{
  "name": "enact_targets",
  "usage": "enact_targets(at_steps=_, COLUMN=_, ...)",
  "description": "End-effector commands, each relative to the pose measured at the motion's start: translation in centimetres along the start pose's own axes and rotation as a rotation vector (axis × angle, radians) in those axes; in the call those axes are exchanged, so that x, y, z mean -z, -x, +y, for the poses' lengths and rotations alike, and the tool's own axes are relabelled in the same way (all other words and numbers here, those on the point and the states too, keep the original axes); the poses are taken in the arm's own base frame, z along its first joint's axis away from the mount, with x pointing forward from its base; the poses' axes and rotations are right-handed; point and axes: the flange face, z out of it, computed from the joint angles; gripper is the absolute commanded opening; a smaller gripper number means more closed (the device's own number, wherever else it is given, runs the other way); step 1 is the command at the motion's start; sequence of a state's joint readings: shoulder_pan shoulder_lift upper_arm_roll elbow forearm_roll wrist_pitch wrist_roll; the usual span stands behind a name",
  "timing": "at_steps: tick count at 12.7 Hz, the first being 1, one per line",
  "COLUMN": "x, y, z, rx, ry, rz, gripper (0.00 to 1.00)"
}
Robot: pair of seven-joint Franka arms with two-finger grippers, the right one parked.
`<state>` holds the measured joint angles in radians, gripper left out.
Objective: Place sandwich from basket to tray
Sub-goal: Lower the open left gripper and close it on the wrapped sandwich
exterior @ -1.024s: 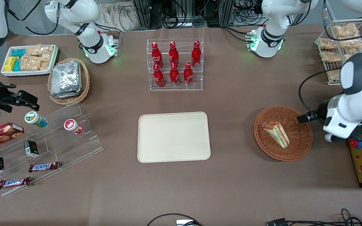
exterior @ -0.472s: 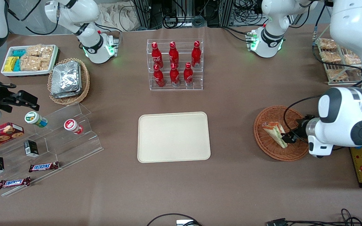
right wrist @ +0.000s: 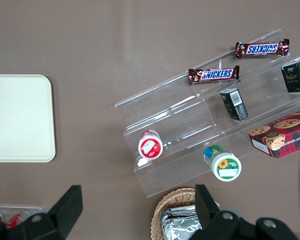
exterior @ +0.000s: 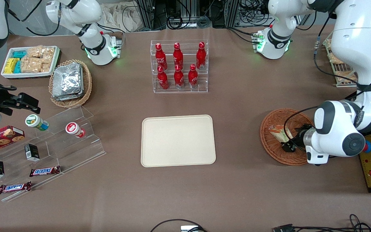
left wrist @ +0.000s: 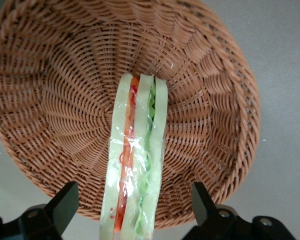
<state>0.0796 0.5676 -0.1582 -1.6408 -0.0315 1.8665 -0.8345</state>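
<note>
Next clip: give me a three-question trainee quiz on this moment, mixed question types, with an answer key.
1. True or false: the sandwich already lies on the tray.
2. Multiple choice: the gripper is A) shut on the sandwich, B) open, with one finger on each side of the sandwich, C) hovering over the tray.
3. Fill in: the sandwich rests in the ____.

Key
1. False: it is in the basket, and the tray holds nothing.
2. B: the wrist view shows the fingers apart and clear of the wrapped wedge.
3. basket
</note>
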Motion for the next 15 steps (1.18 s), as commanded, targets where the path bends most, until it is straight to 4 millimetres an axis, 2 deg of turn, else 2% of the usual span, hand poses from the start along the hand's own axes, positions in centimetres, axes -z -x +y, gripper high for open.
enact_targets(at_steps=1, x=-2.2, y=-0.2, z=0.6, rx=0.021, ry=0.026, rz=-0.006, gripper=1.00)
enact_targets(at_steps=4, x=-5.1, y=-0.4, z=0.6, rx=0.025, ry=0.032, rz=-0.006, gripper=1.00)
enact_targets(at_steps=7, x=-6.0, y=-0.1, z=0.6, rx=0.023, ry=0.031, rz=-0.007, gripper=0.98)
enact_targets(at_steps=8, x=-6.0, y=0.0, z=0.6, rx=0.015, ry=0.028, rz=-0.007, gripper=0.70)
enact_targets(at_steps=9, x=-5.7, y=0.5, z=1.0, rx=0.005, ry=0.028, rz=-0.002, gripper=0.22)
enact_targets(at_steps=10, x=-5.3, y=1.0, z=1.2, rx=-0.002, ry=0.027, rz=0.000, gripper=0.00)
enact_targets(at_steps=12, x=-3.0, y=1.7, z=1.0, rx=-0.026, ry=0.039, rz=0.020, gripper=0.00)
enact_targets(at_steps=15, x=2.8, y=4.8, z=0.5, rx=-0.147, ry=0.047, rz=0.049, gripper=0.00)
